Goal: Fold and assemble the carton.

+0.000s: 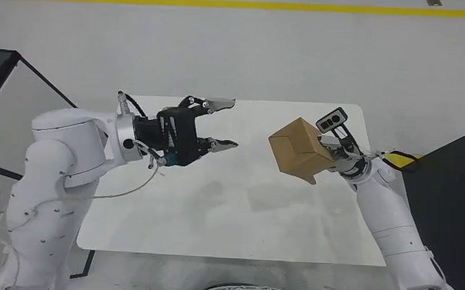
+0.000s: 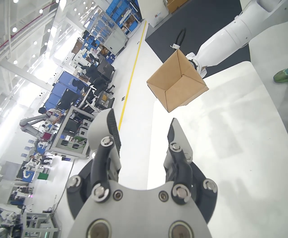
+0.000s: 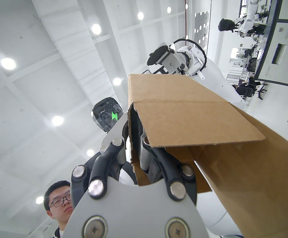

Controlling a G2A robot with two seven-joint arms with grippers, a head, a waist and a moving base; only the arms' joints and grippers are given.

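A brown cardboard carton (image 1: 298,148) hangs tilted above the right part of the white table (image 1: 237,222). My right gripper (image 1: 330,152) is shut on one wall of the carton (image 3: 180,108), one finger (image 3: 144,155) inside and one outside. The carton's closed bottom (image 2: 177,86) faces my left gripper (image 2: 142,126), showing its folded flaps. My left gripper (image 1: 227,123) is held above the table's middle left, open, with nothing between its fingers, a short gap away from the carton.
The table's far edge (image 1: 242,101) runs just behind both grippers. A black frame (image 1: 11,83) stands at the left, and a dark mat (image 1: 447,175) lies beyond the table's right side.
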